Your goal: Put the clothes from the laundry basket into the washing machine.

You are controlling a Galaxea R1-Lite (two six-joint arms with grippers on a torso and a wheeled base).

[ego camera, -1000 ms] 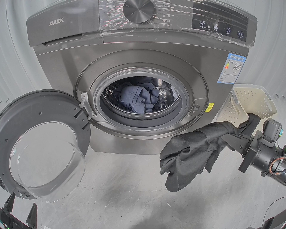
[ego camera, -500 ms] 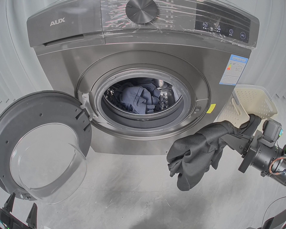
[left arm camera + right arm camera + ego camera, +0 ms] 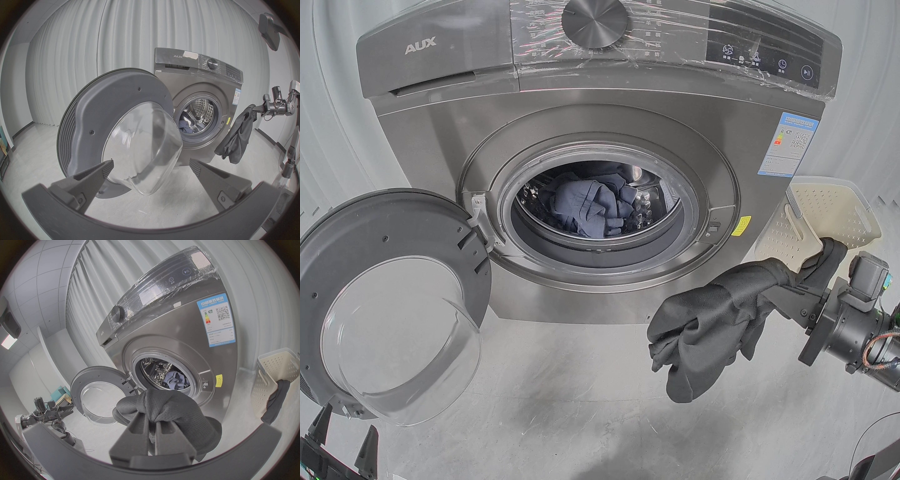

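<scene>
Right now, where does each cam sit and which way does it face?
Head: high, looking down at the washing machine; right hand gripping a dark garment, left hand at the corner.
Left wrist: low, facing the open door; its open hand in front.
Right wrist: behind the shut hand, facing the drum; laundry basket too.
Shared: blue clothes in the drum.

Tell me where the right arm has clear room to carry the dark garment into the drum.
The upper half of the drum mouth, above the blue clothes, is free. Bare floor lies between the open door and the dark garment in the right gripper. Crowded: the drum's bottom, and by the laundry basket.
</scene>
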